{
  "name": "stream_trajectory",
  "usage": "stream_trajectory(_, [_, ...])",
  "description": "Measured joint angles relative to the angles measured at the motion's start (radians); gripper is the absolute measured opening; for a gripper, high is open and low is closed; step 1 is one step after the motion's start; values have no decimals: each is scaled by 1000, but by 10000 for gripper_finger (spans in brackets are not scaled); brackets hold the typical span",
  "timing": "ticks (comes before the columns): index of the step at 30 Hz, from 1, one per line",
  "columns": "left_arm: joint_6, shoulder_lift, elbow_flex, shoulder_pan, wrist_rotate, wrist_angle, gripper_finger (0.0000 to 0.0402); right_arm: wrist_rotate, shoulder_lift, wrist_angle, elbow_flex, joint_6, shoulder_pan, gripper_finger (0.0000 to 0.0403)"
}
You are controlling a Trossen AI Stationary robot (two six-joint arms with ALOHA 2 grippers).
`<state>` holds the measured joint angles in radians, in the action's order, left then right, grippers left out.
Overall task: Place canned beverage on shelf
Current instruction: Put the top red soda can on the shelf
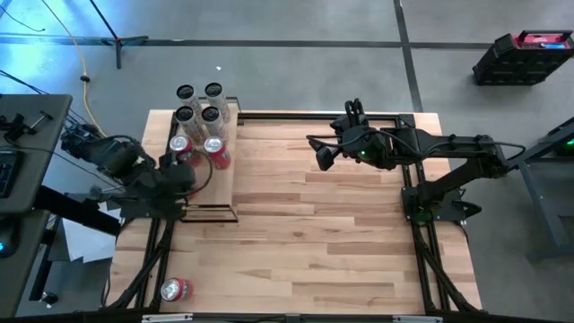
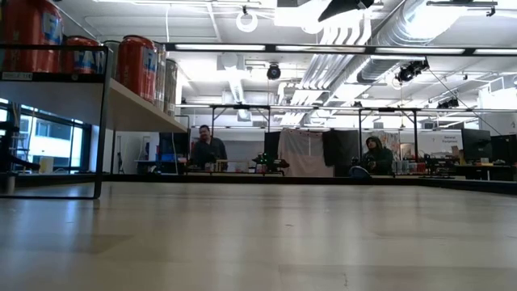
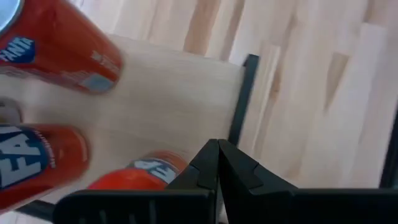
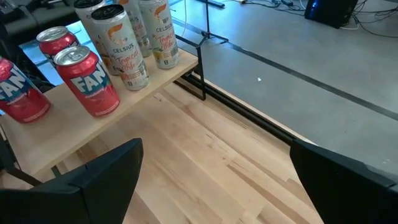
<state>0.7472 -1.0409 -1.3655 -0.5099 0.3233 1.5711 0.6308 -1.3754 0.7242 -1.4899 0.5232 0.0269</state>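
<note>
The shelf [image 1: 224, 193], a pale board in a thin black frame, stands at the table's far left. On it stand several Celsius cans [image 4: 121, 43] and three red Fanta cans [image 4: 87, 81]. My left gripper [image 3: 217, 168] hovers over the shelf's near part beside the red cans [image 3: 56, 50]; it is shut with nothing between its fingers. My right gripper [image 1: 321, 154] hangs open above the table's far middle, pointing at the shelf, its fingers wide apart [image 4: 217, 186]. Another red can [image 1: 175, 289] stands upright near the table's near left corner.
The shelf's black frame [image 3: 239, 99] runs along the board's edge just past my left fingers. In the low view the shelf board [image 2: 137, 105] stands raised over the tabletop at the left. Bare wooden tabletop [image 1: 323, 233] spans the middle. People sit at desks in the room behind.
</note>
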Motion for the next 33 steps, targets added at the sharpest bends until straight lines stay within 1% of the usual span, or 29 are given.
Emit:
stream_trajectory(3, [-73,-36,-8,64,-38,1,0,-1,0,0,0,-4,0,392])
stream_trajectory(5, [-144,-70,-36,110,-75,0,0,-5,0,0,0,-5,0,392])
stream_trajectory(8, [-250,-129,-109,184,-137,1,0,-9,0,0,0,-6,0,392])
stream_trajectory(11, [-330,-196,-201,261,-204,-2,0,-26,0,0,0,-9,0,392])
stream_trajectory(13, [-381,-237,-238,312,-250,-3,0,-33,0,1,0,-18,0,392])
stream_trajectory(15, [-417,-271,-247,354,-297,-3,0,-38,0,4,0,-27,0,392])
stream_trajectory(18, [-458,-309,-225,404,-420,0,0,-40,0,22,0,-27,0,392])
stream_trajectory(20, [-477,-331,-213,420,-473,2,0,-47,0,42,0,-26,0,392])
stream_trajectory(24, [-503,-366,-208,421,-487,0,0,-68,0,95,0,-3,0,392])
stream_trajectory(29, [-486,-401,-208,419,-560,0,0,-64,0,157,0,0,0,392])
stream_trajectory(31, [-429,-407,-208,416,-583,0,0,-58,0,166,0,-6,0,392])
stream_trajectory(33, [-337,-407,-208,416,-592,0,0,-50,0,170,0,-9,-1,392])
